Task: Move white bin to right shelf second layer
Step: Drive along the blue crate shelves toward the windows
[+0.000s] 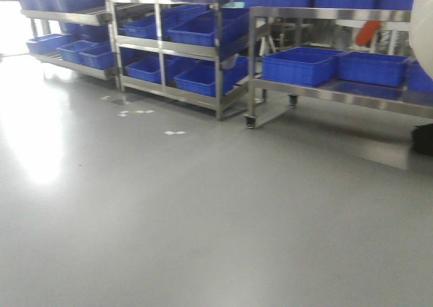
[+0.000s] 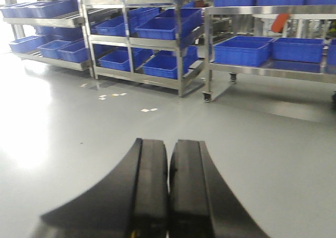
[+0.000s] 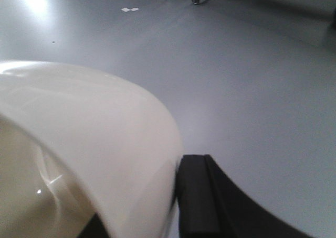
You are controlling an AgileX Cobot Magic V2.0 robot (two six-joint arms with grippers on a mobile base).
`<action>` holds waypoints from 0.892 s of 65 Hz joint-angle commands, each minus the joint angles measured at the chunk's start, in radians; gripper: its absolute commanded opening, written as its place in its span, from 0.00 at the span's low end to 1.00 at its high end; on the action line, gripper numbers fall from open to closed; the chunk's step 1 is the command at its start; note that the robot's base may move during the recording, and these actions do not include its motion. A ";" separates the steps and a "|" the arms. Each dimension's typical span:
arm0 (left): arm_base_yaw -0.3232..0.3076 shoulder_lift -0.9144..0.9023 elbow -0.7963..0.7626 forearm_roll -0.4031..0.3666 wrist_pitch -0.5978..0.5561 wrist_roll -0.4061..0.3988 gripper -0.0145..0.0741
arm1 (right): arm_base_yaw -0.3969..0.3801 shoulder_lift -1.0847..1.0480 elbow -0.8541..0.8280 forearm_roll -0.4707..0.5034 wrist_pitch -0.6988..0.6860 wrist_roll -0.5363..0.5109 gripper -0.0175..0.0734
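Gripping of the white bin [image 3: 79, 143] by the right gripper [image 3: 181, 196] is shown in the right wrist view: one black finger [image 3: 198, 196] is pressed against the outer wall, while the other is hidden behind the cream plastic. The claw is read as clamped on the bin wall. The bin is held in the air above the grey floor [image 3: 252, 65], filling the lower left of that view, with its glossy inside seen at the bottom left. In the front view only a blurred white edge of it is caught at the far right.

The left gripper [image 2: 168, 191] is seen with its two black fingers pressed together, nothing held between them, and is pointed over bare floor toward the racks.

The right shelf [image 1: 325, 13] is seen across the floor, a steel rack on castors [image 1: 251, 121], well apart from the bin. Blue crates [image 1: 301, 65] are set on its lower level and more on top. Rollers cannot be made out, and which level is the second cannot be told. A middle rack [image 1: 220, 50] with more crates is stood just left of it. White floor marks [image 1: 174, 132] are seen in front
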State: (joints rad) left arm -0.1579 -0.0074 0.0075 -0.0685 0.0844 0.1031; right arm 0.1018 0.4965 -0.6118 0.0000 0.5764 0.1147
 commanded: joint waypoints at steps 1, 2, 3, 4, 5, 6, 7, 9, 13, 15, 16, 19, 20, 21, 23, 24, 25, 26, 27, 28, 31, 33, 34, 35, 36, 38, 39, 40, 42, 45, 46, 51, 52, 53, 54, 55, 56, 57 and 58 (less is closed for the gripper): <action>-0.001 -0.014 0.037 -0.005 -0.084 -0.004 0.26 | -0.008 0.001 -0.031 0.009 -0.100 0.000 0.25; -0.001 -0.014 0.037 -0.005 -0.084 -0.004 0.26 | -0.008 0.001 -0.031 0.009 -0.100 0.000 0.25; -0.001 -0.014 0.037 -0.005 -0.084 -0.004 0.26 | -0.008 0.001 -0.031 0.009 -0.100 0.000 0.25; -0.001 -0.014 0.037 -0.005 -0.084 -0.004 0.26 | -0.008 0.001 -0.031 0.009 -0.100 0.000 0.25; -0.001 -0.014 0.037 -0.005 -0.084 -0.004 0.26 | -0.008 0.001 -0.031 0.009 -0.100 0.000 0.25; -0.001 -0.014 0.037 -0.005 -0.084 -0.004 0.26 | -0.008 0.001 -0.031 0.009 -0.100 0.000 0.25; -0.001 -0.014 0.037 -0.005 -0.084 -0.004 0.26 | -0.008 0.001 -0.031 0.009 -0.100 0.000 0.25; -0.001 -0.014 0.037 -0.005 -0.084 -0.004 0.26 | -0.008 0.001 -0.031 0.009 -0.100 0.000 0.25; -0.001 -0.014 0.037 -0.005 -0.084 -0.004 0.26 | -0.008 0.001 -0.031 0.009 -0.100 0.000 0.25; -0.001 -0.014 0.037 -0.005 -0.084 -0.004 0.26 | -0.008 0.001 -0.031 0.009 -0.100 0.000 0.25; -0.001 -0.014 0.037 -0.005 -0.084 -0.004 0.26 | -0.008 0.001 -0.031 0.009 -0.100 0.000 0.25; -0.001 -0.014 0.037 -0.005 -0.084 -0.004 0.26 | -0.008 0.001 -0.031 0.009 -0.100 0.000 0.25; -0.001 -0.014 0.037 -0.005 -0.084 -0.004 0.26 | -0.008 0.001 -0.031 0.009 -0.100 0.000 0.25; -0.001 -0.014 0.037 -0.005 -0.084 -0.004 0.26 | -0.008 0.001 -0.031 0.009 -0.100 0.000 0.25; -0.001 -0.014 0.037 -0.005 -0.084 -0.004 0.26 | -0.008 0.001 -0.031 0.009 -0.100 0.000 0.25; -0.001 -0.014 0.037 -0.005 -0.084 -0.004 0.26 | -0.008 0.001 -0.031 0.009 -0.100 0.000 0.25; -0.001 -0.014 0.037 -0.005 -0.084 -0.004 0.26 | -0.008 0.001 -0.031 0.009 -0.100 0.000 0.25; -0.001 -0.014 0.037 -0.005 -0.084 -0.004 0.26 | -0.008 0.001 -0.031 0.009 -0.100 0.000 0.25; -0.001 -0.014 0.037 -0.005 -0.084 -0.004 0.26 | -0.008 0.001 -0.031 0.009 -0.100 0.000 0.25; -0.001 -0.014 0.037 -0.005 -0.084 -0.004 0.26 | -0.008 0.001 -0.031 0.009 -0.100 0.000 0.25; -0.001 -0.014 0.037 -0.005 -0.084 -0.004 0.26 | -0.008 0.001 -0.031 0.009 -0.100 0.000 0.25; -0.001 -0.014 0.037 -0.005 -0.084 -0.004 0.26 | -0.008 0.001 -0.031 0.009 -0.100 0.000 0.25; -0.001 -0.014 0.037 -0.005 -0.084 -0.004 0.26 | -0.008 0.001 -0.031 0.009 -0.100 0.000 0.25; -0.001 -0.014 0.037 -0.005 -0.084 -0.004 0.26 | -0.008 0.001 -0.031 0.009 -0.100 0.000 0.25; -0.001 -0.014 0.037 -0.005 -0.084 -0.004 0.26 | -0.008 0.001 -0.031 0.009 -0.100 0.000 0.25; -0.001 -0.014 0.037 -0.005 -0.084 -0.004 0.26 | -0.008 0.001 -0.031 0.009 -0.100 0.000 0.25; -0.001 -0.014 0.037 -0.005 -0.084 -0.004 0.26 | -0.008 0.001 -0.031 0.009 -0.100 0.000 0.25; -0.001 -0.014 0.037 -0.005 -0.084 -0.004 0.26 | -0.008 0.001 -0.031 0.009 -0.100 0.000 0.25; -0.001 -0.014 0.037 -0.005 -0.084 -0.004 0.26 | -0.008 0.001 -0.031 0.009 -0.100 0.000 0.25; -0.001 -0.014 0.037 -0.005 -0.084 -0.004 0.26 | -0.008 0.001 -0.031 0.009 -0.100 0.000 0.25; -0.001 -0.014 0.037 -0.005 -0.084 -0.004 0.26 | -0.008 0.001 -0.031 0.009 -0.100 0.000 0.25; -0.001 -0.014 0.037 -0.005 -0.084 -0.004 0.26 | -0.008 0.001 -0.031 0.009 -0.100 0.000 0.25; -0.001 -0.014 0.037 -0.005 -0.084 -0.004 0.26 | -0.008 0.001 -0.031 0.009 -0.100 0.000 0.25; -0.001 -0.014 0.037 -0.005 -0.084 -0.004 0.26 | -0.008 0.001 -0.031 0.009 -0.100 0.000 0.25; -0.001 -0.014 0.037 -0.005 -0.084 -0.004 0.26 | -0.008 0.001 -0.031 0.009 -0.100 0.000 0.25; -0.001 -0.014 0.037 -0.005 -0.084 -0.004 0.26 | -0.008 0.001 -0.031 0.009 -0.100 0.000 0.25; -0.001 -0.014 0.037 -0.005 -0.084 -0.004 0.26 | -0.008 0.001 -0.031 0.009 -0.100 0.000 0.25; -0.001 -0.014 0.037 -0.005 -0.084 -0.004 0.26 | -0.008 0.001 -0.031 0.009 -0.100 0.000 0.25; -0.001 -0.014 0.037 -0.005 -0.084 -0.004 0.26 | -0.008 0.001 -0.031 0.009 -0.100 0.000 0.25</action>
State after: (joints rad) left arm -0.1579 -0.0074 0.0075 -0.0685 0.0844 0.1031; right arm 0.1018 0.4965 -0.6118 0.0053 0.5764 0.1147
